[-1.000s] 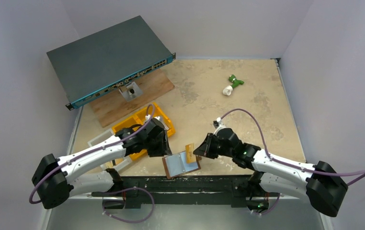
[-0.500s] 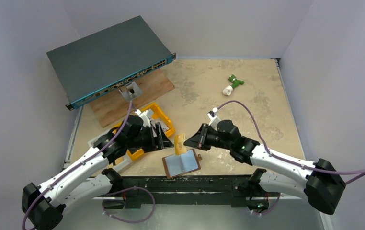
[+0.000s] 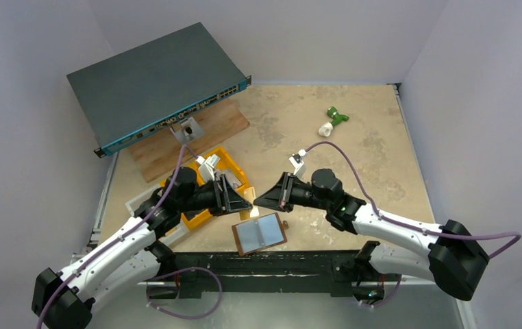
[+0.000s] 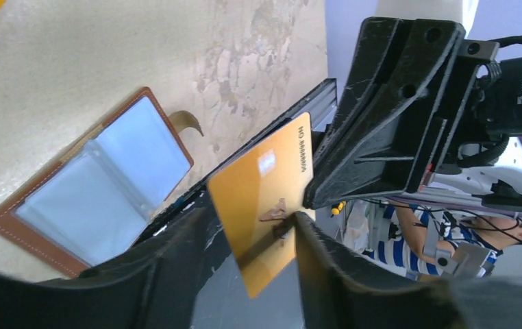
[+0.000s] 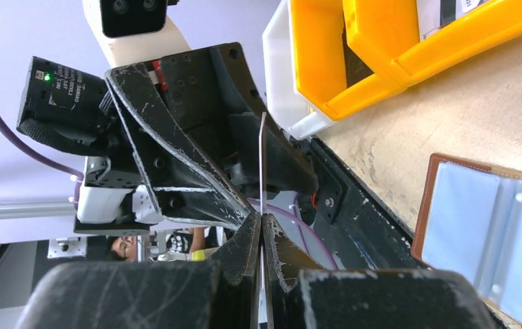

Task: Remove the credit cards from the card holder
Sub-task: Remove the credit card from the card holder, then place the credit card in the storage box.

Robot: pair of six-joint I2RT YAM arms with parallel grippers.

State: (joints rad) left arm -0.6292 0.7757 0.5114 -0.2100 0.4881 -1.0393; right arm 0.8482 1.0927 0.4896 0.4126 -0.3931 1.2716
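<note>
Two grippers meet tip to tip: right gripper pinched tight on a gold credit card, left gripper parted loosely either side of it, above the open card holder lying at the table's near edge.

The wallet lies open and flat by the table's near edge, with a brown rim and pale grey-blue pockets facing up (snap tab sticking out sideways). A gold card hangs above it, clamped in the right gripper.
</note>
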